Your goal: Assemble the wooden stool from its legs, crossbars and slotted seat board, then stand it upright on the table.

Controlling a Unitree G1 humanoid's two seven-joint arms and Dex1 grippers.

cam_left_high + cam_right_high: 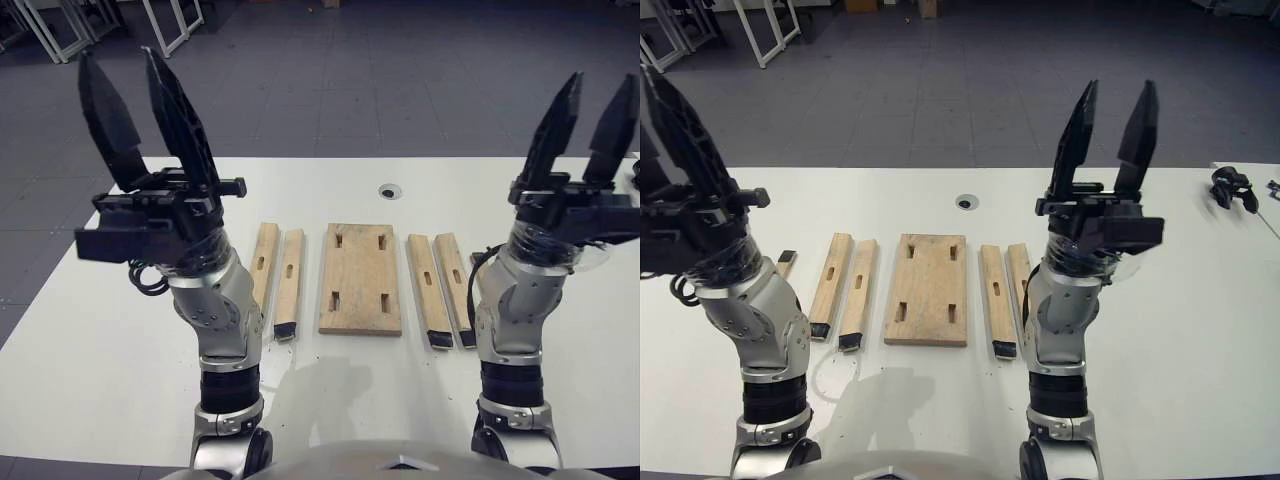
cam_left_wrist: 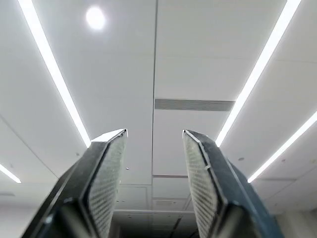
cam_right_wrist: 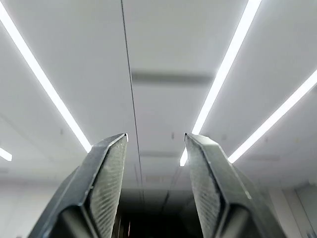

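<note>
The slotted seat board (image 1: 360, 278) lies flat in the middle of the white table (image 1: 100, 340). Two wooden slats (image 1: 264, 262) (image 1: 291, 283) with slots and dark near ends lie just left of it, and two more (image 1: 429, 288) (image 1: 455, 285) just right of it. Another dark-tipped piece (image 1: 786, 263) peeks out behind my left arm. My left gripper (image 1: 118, 55) is raised above the table's left side, pointing upward, open and empty. My right gripper (image 1: 603, 78) is raised the same way on the right, open and empty. The wrist views show each pair of fingers (image 2: 106, 173) (image 3: 106, 178) apart against the ceiling.
A round cable hole (image 1: 388, 190) sits in the table behind the seat board. A small black object (image 1: 1230, 187) lies near the table's far right edge. A black cable (image 1: 150, 280) loops beside my left arm. White frames (image 1: 170, 20) stand on the floor beyond the table.
</note>
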